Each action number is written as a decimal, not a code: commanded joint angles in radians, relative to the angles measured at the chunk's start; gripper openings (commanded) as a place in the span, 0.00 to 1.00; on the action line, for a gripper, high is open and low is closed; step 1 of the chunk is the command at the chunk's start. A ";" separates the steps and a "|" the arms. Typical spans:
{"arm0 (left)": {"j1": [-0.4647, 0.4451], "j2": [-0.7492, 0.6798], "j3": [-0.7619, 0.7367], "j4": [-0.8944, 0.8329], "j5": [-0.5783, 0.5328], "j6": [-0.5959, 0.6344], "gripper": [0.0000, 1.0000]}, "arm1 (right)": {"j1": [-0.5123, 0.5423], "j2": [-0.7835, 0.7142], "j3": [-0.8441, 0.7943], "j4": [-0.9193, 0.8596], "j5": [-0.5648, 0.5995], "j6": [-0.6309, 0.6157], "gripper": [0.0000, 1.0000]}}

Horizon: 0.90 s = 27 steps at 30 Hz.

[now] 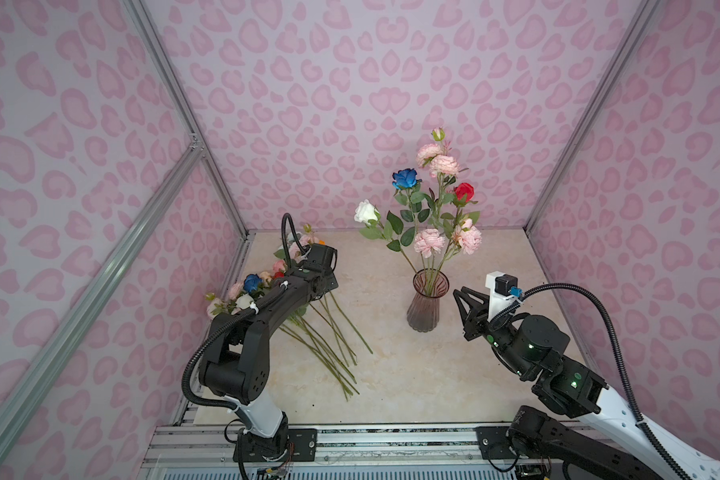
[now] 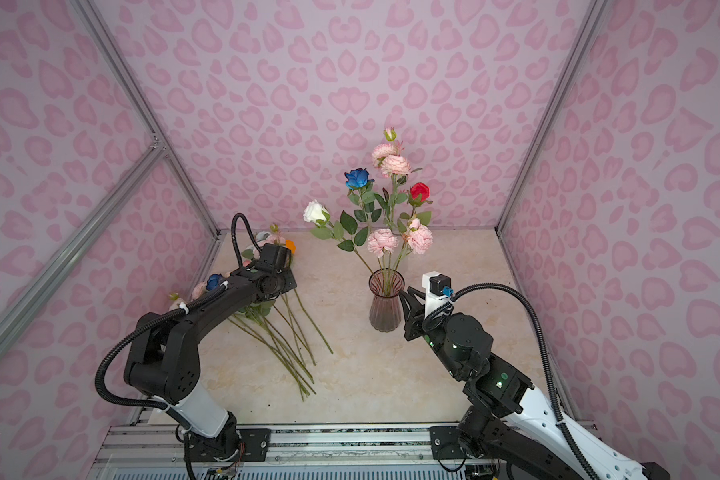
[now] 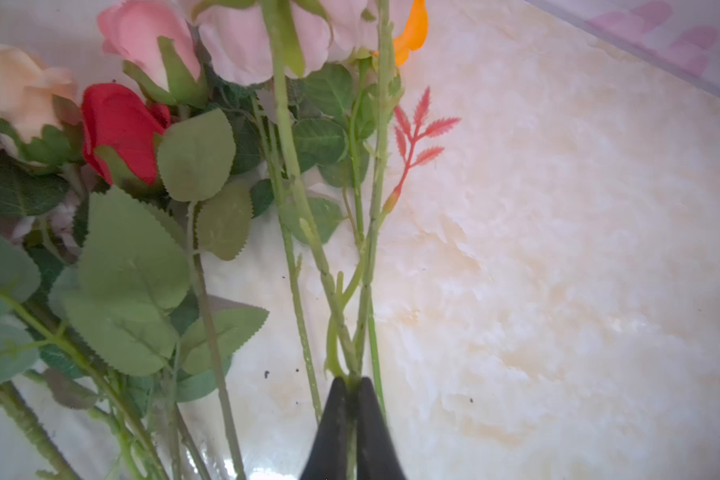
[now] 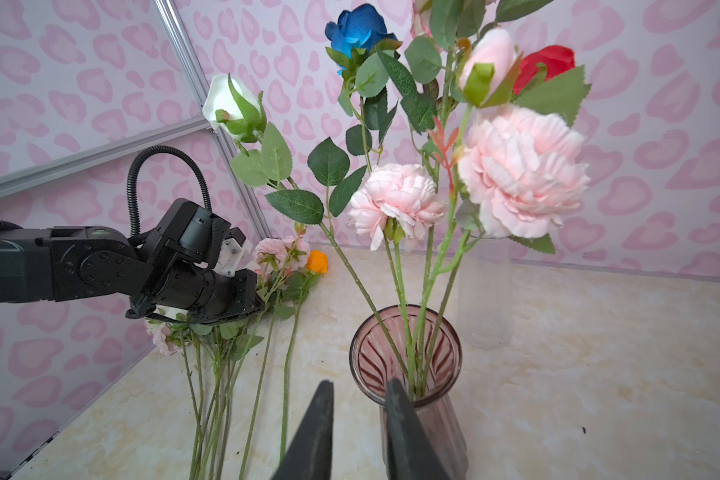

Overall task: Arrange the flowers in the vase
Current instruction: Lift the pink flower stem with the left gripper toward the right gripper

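Note:
A ribbed pink glass vase [image 1: 424, 316] [image 2: 385, 316] [image 4: 441, 419] stands mid-table. It holds flowers: a blue rose [image 1: 406, 178], a white rose [image 1: 366, 212], a red rose [image 1: 464, 192] and pink peonies [image 1: 429, 242] [image 4: 520, 170]. More flowers lie in a pile [image 1: 329, 340] [image 2: 283, 332] at the left, heads toward the wall. My left gripper [image 3: 352, 380] is shut on a green flower stem [image 3: 341, 316] of that pile; in both top views the wrist hides its jaws. My right gripper [image 1: 460, 293] [image 2: 406, 296] [image 4: 359, 384] stands open beside the vase's rim, with nothing between its fingers.
Pink patterned walls [image 1: 350, 104] enclose the marble table [image 1: 391, 374] on three sides. A metal rail [image 1: 391, 436] runs along the front edge. A clear ribbed glass [image 4: 484, 291] appears behind the vase. Red, peach and orange heads [image 3: 119, 129] lie in the pile.

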 commanded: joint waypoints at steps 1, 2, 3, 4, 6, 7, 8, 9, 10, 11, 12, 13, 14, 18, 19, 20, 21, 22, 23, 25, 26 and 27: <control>-0.019 -0.053 -0.015 0.085 0.038 0.031 0.04 | 0.013 -0.009 0.002 0.019 0.027 -0.002 0.24; -0.029 -0.076 -0.018 0.116 0.061 0.047 0.04 | 0.017 -0.011 0.008 0.016 0.031 -0.005 0.24; -0.039 -0.106 -0.021 0.145 0.069 0.058 0.04 | 0.017 -0.010 0.015 0.011 0.034 -0.008 0.24; -0.047 -0.137 -0.023 0.171 0.076 0.070 0.03 | 0.018 -0.010 0.022 0.005 0.037 -0.010 0.25; -0.054 -0.191 -0.022 0.203 0.071 0.075 0.04 | 0.018 -0.011 0.028 0.002 0.041 -0.016 0.25; -0.054 -0.222 -0.023 0.213 0.065 0.071 0.03 | 0.019 -0.011 0.028 0.006 0.044 -0.019 0.24; -0.054 -0.245 -0.024 0.222 0.061 0.069 0.04 | 0.020 -0.010 0.028 0.009 0.047 -0.022 0.24; -0.054 -0.273 -0.029 0.237 0.061 0.069 0.04 | 0.020 -0.011 0.027 0.015 0.048 -0.023 0.24; -0.054 -0.295 -0.037 0.248 0.062 0.068 0.04 | 0.020 -0.008 0.028 0.022 0.049 -0.025 0.24; -0.054 -0.323 -0.045 0.262 0.062 0.067 0.04 | 0.020 -0.005 0.029 0.029 0.050 -0.029 0.24; -0.054 -0.350 -0.058 0.276 0.060 0.070 0.04 | 0.020 0.003 0.034 0.034 0.049 -0.033 0.25; -0.054 -0.377 -0.071 0.288 0.049 0.070 0.04 | 0.021 0.013 0.041 0.037 0.048 -0.040 0.25; -0.054 -0.399 -0.077 0.291 0.033 0.071 0.03 | 0.021 0.022 0.045 0.040 0.045 -0.046 0.25; -0.054 -0.506 -0.122 0.355 -0.014 0.111 0.03 | 0.022 0.053 0.064 0.055 0.028 -0.057 0.25; -0.053 -0.533 -0.128 0.378 -0.002 0.134 0.04 | 0.023 0.063 0.072 0.057 0.020 -0.057 0.25; -0.055 -0.552 -0.129 0.393 0.016 0.150 0.04 | 0.024 0.073 0.080 0.059 0.009 -0.058 0.25; -0.054 -0.575 -0.129 0.409 0.042 0.171 0.04 | 0.028 0.082 0.092 0.059 -0.004 -0.061 0.25; -0.053 -0.596 -0.129 0.431 0.077 0.191 0.03 | 0.032 0.094 0.104 0.058 -0.015 -0.066 0.25; -0.053 -0.608 -0.122 0.443 0.103 0.206 0.04 | 0.035 0.105 0.118 0.055 -0.023 -0.069 0.25; -0.054 -0.629 -0.114 0.481 0.174 0.245 0.04 | 0.049 0.128 0.143 0.059 -0.031 -0.084 0.26; -0.054 -0.636 -0.113 0.502 0.207 0.252 0.04 | 0.057 0.139 0.154 0.061 -0.031 -0.090 0.27; -0.053 -0.642 -0.112 0.528 0.258 0.260 0.04 | 0.065 0.152 0.169 0.063 -0.035 -0.097 0.27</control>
